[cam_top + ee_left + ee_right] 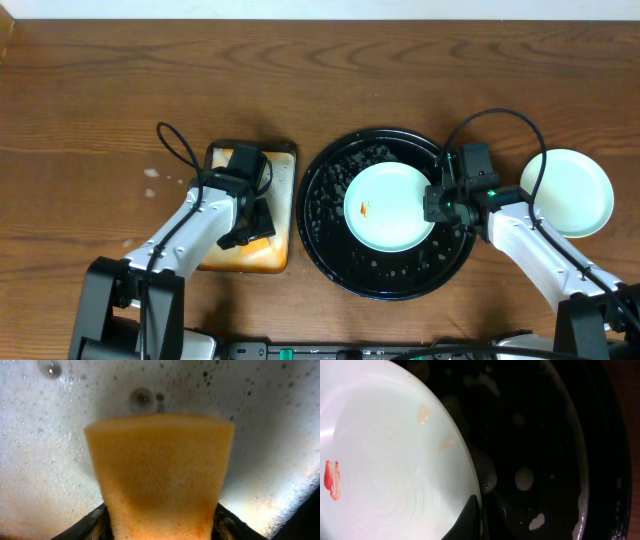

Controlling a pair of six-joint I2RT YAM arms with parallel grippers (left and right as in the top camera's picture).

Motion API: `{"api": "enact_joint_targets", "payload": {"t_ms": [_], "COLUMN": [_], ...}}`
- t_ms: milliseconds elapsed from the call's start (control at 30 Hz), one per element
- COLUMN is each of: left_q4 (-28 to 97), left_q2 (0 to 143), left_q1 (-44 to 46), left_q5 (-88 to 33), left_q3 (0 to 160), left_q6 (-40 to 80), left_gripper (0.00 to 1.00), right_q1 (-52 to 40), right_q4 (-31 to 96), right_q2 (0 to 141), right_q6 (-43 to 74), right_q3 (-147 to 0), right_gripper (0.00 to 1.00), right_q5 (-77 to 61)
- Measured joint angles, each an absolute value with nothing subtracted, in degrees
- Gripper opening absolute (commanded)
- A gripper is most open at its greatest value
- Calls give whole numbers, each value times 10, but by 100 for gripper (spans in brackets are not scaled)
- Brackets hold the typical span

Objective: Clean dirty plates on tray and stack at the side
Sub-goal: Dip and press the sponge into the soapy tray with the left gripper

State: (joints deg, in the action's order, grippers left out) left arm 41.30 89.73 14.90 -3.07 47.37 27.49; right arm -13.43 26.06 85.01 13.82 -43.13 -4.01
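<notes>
A pale mint-blue plate (390,205) with a small orange smear (364,208) lies on the large round black tray (322,215). My right gripper (437,203) is shut on the plate's right rim. In the right wrist view one finger (479,515) lies over the plate's (385,460) edge, the smear (332,480) is at far left, and the wet tray (545,435) is beside it. Another pale plate (567,192) rests on the bare wood at the right. My left gripper (255,222) is part open around an orange sponge (160,475). No yellow plate shows.
The left gripper hovers over the small rectangular orange-stained tray (282,180), whose foamy bottom (40,435) fills the left wrist view. Brown wood tabletop (100,100) surrounds both trays. Cables loop above each arm.
</notes>
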Motion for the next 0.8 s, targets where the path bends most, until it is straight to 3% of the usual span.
{"api": "enact_joint_targets", "payload": {"t_ms": [633, 800], "left_q4": [449, 423], "left_q2": [898, 898], "left_q1": [149, 149], "left_q5": [-30, -27], "left_q3": [506, 489], "left_q6": [255, 255], "left_gripper": [61, 57], "right_q1": [-134, -134], "right_q4": [261, 261], "right_q2": [850, 850], "right_q6": [138, 138], "right_q3": [-431, -431], "right_gripper": [1, 1], "right_q5": [-40, -40]}}
